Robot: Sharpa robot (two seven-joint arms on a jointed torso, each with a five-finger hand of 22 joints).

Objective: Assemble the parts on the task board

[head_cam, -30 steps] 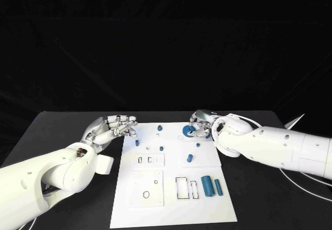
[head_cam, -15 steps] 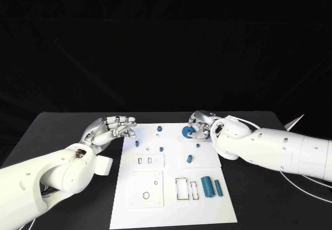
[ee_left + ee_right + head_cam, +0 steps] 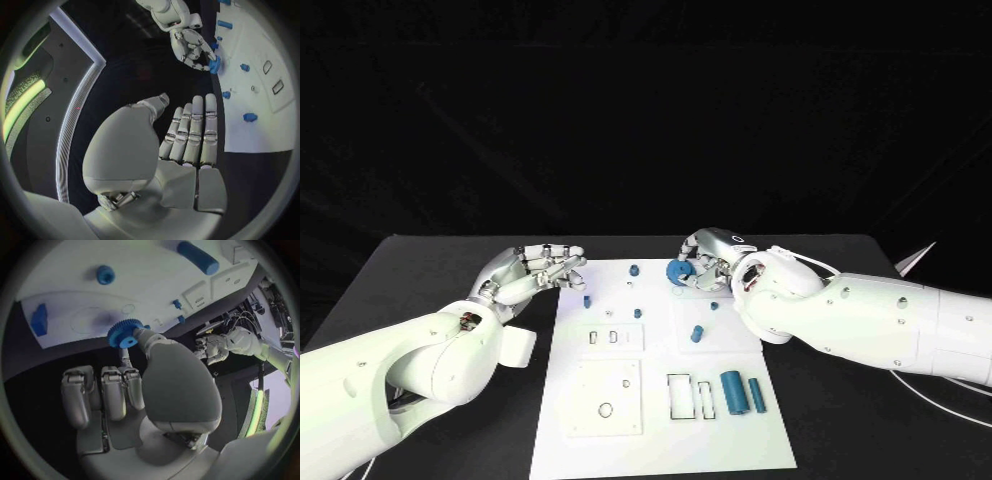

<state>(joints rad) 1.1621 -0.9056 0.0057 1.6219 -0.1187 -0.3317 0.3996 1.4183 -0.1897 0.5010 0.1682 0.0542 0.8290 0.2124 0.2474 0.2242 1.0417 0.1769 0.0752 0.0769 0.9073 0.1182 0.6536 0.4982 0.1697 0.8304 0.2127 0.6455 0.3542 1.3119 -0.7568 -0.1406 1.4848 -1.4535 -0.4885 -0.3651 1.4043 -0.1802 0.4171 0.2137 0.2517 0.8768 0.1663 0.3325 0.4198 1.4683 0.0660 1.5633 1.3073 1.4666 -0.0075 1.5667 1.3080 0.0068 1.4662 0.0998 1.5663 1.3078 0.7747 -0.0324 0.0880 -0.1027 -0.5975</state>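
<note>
The white task board [image 3: 661, 400] lies in the middle of the table. My right hand [image 3: 710, 254] hovers over its far right part and pinches a blue gear [image 3: 679, 272] between thumb and finger; the right wrist view shows the gear [image 3: 122, 334] held just above the board [image 3: 144, 280]. My left hand [image 3: 538, 268] hangs beside the board's far left corner, fingers loosely bent, holding nothing. The left wrist view has this hand [image 3: 187, 135], with the right hand [image 3: 190, 45] and gear [image 3: 214, 64] beyond it.
Small blue parts [image 3: 633, 269] [image 3: 587, 299] [image 3: 695, 333] are scattered on the board's far half. Two blue cylinders [image 3: 731, 388] [image 3: 756, 392] lie near its right edge beside rectangular slots [image 3: 678, 394]. Black table [image 3: 430, 280] surrounds the board.
My right hand has shifted a little to the left with the gear in its pinch. The left hand has stayed in place.
</note>
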